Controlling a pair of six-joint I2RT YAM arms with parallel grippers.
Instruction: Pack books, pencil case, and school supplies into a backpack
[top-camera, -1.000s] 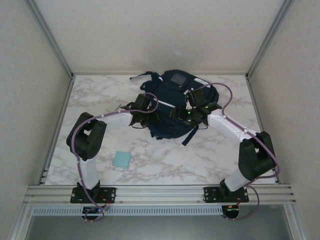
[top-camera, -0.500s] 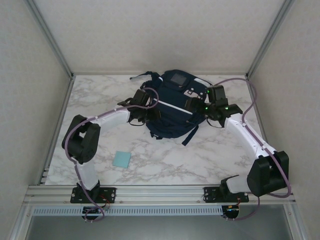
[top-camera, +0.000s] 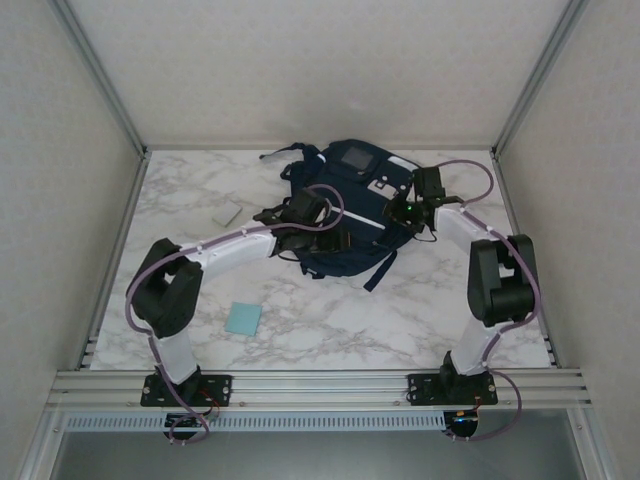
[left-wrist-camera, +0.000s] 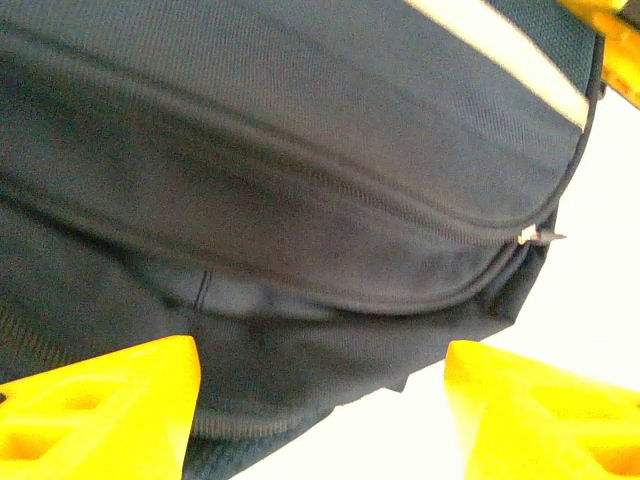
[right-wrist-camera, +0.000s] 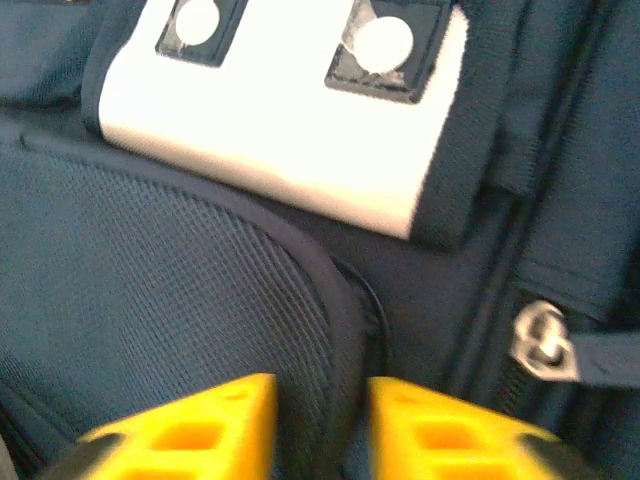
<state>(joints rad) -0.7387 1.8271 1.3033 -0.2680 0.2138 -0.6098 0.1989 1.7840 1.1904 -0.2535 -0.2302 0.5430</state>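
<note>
The backpack (top-camera: 350, 195) lies at 12 o'clock on the counter (top-camera: 330, 320), and both arms reach onto it.

The left hand (left-wrist-camera: 320, 420) sits at the bag's 7 o'clock edge. Its fingers are spread wide with nothing between them but navy fabric further off. A closed run of zip crosses that fabric and ends in a small pull (left-wrist-camera: 530, 236).

The right hand (right-wrist-camera: 322, 425) is at the bag's 3 o'clock side and is narrow. A piped seam (right-wrist-camera: 345, 330) beside a mesh panel runs up between its fingers. The view is too blurred to tell whether they pinch the seam or only straddle it.

Two supplies lie out on the counter, well apart from the bag: the light-blue pad (top-camera: 243, 318) at 8 o'clock and the whitish block (top-camera: 228, 214) at 10 o'clock.

I judge the task well along. The books, pencil case and packet are probably inside, though the bag's inside is hidden. What is left appears to be the pad and the block. The zip looks shut where it can be seen, so an opening may have to be found or made first.
</note>
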